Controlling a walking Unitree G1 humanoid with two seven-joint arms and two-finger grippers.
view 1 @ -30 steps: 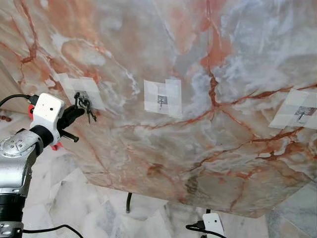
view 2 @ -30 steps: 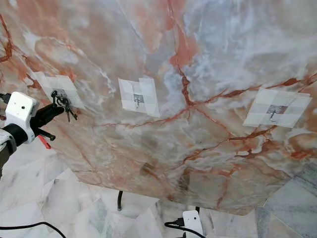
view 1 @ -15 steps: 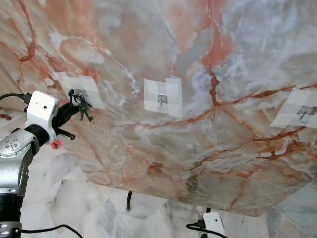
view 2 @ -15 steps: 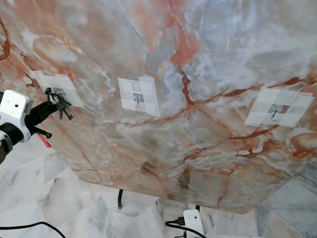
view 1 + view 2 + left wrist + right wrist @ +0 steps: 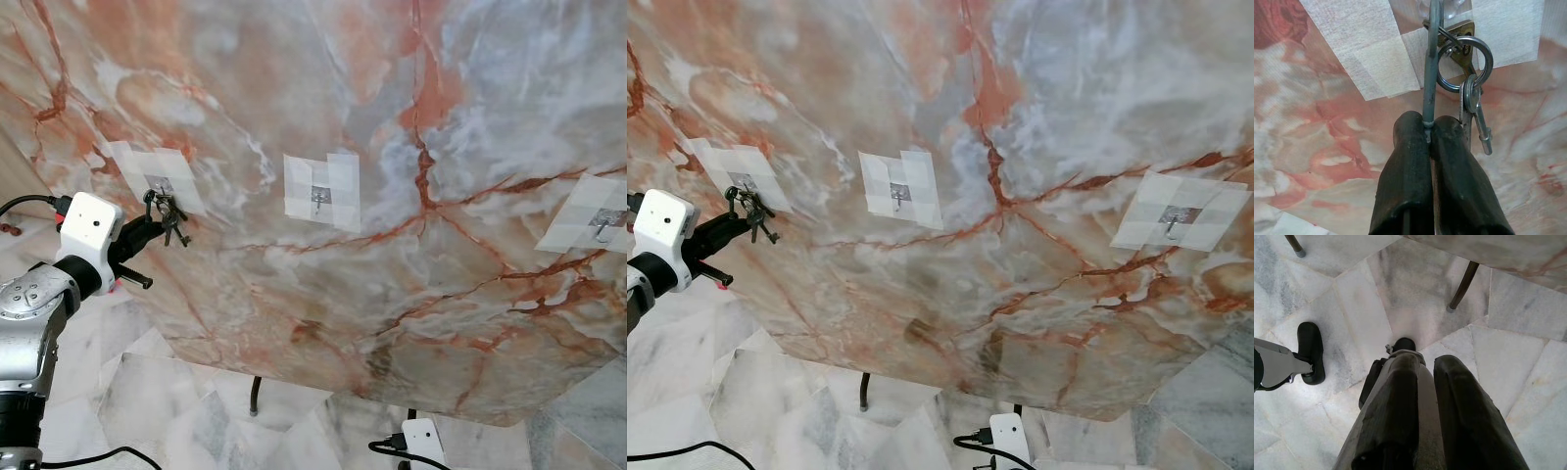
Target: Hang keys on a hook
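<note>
The left tool (image 5: pixel 147 227) reaches up from the silver left arm (image 5: pixel 34 323) to the marble slab (image 5: pixel 392 245), which leans as a wall ahead of the robot. Its two black fingers (image 5: pixel 1410 166) are clenched on a thin grey metal ring rod of the keys (image 5: pixel 168 217), pinched right at the fingertips. In the left wrist view the keys (image 5: pixel 1471 103) hang from linked steel rings just beside those fingertips, and the topmost part of the bunch lies against the left hook (image 5: pixel 162 188), which sits in the middle of a patch of white tape (image 5: pixel 157 176) stuck to the slab. Whether a ring has actually caught on that hook cannot be told, since the hook's tip is hidden behind the bunch.

To the right of the left hook, well apart from it, a middle hook (image 5: pixel 317 199) sits bare on its own square of white tape (image 5: pixel 321 191). Farther right again, near the slab's right edge, a third hook (image 5: pixel 600 227) is taped on in the same way and carries nothing.

Below the slab, the right tool (image 5: pixel 1422 406) hangs low over the pale marble floor (image 5: pixel 1352 308), its fingers released with a narrow gap between them and grasping nothing. Dark slab legs (image 5: pixel 1463 284) stand on the floor nearby, and the robot's black foot (image 5: pixel 1310 350) rests beside the tool.
</note>
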